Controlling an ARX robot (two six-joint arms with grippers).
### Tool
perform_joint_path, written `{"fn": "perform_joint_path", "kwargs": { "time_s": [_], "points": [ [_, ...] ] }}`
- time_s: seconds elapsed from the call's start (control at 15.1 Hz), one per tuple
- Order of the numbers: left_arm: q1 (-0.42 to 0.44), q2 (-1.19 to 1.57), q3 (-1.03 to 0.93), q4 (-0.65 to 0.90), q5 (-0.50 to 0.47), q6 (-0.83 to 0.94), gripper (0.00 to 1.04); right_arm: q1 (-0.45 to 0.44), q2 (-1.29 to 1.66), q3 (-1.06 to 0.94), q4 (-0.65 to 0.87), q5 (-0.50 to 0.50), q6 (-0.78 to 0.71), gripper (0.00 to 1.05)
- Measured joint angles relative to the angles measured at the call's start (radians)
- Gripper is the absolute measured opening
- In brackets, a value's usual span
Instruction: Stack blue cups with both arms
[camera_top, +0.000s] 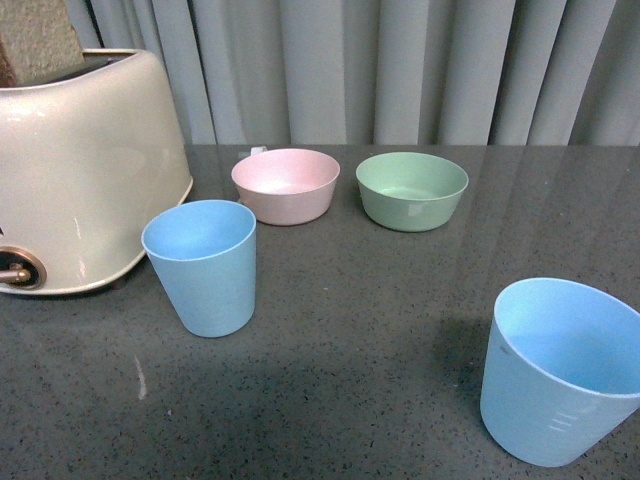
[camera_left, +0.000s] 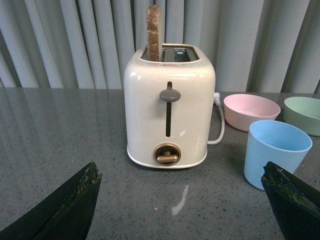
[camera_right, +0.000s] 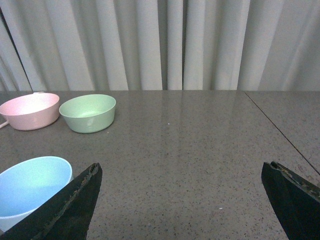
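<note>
Two light blue cups stand upright and apart on the dark grey table. One blue cup (camera_top: 205, 265) is at the left next to the toaster; the left wrist view shows this cup (camera_left: 275, 150) partly behind one black finger (camera_left: 292, 202). The other blue cup (camera_top: 560, 370) stands at the near right, and in the right wrist view that cup (camera_right: 30, 185) lies beside a finger (camera_right: 65, 210), outside the gap. My left gripper (camera_left: 182, 172) and right gripper (camera_right: 182, 172) are both open with only bare table between their fingers. Neither arm shows in the front view.
A cream toaster (camera_top: 70, 170) with a slice of bread in one slot (camera_left: 154, 32) fills the far left. A pink bowl (camera_top: 286, 185) and a green bowl (camera_top: 411, 189) sit side by side at the back. Grey curtains hang behind the table (camera_top: 380, 330).
</note>
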Motion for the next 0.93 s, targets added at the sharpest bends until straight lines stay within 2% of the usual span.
{"fn": "perform_joint_path", "kwargs": {
  "time_s": [0.93],
  "points": [
    [0.0, 0.0, 0.0, 0.0, 0.0, 0.0, 0.98, 0.0, 0.0, 0.0, 0.0, 0.0, 0.0, 0.98]
  ]
}}
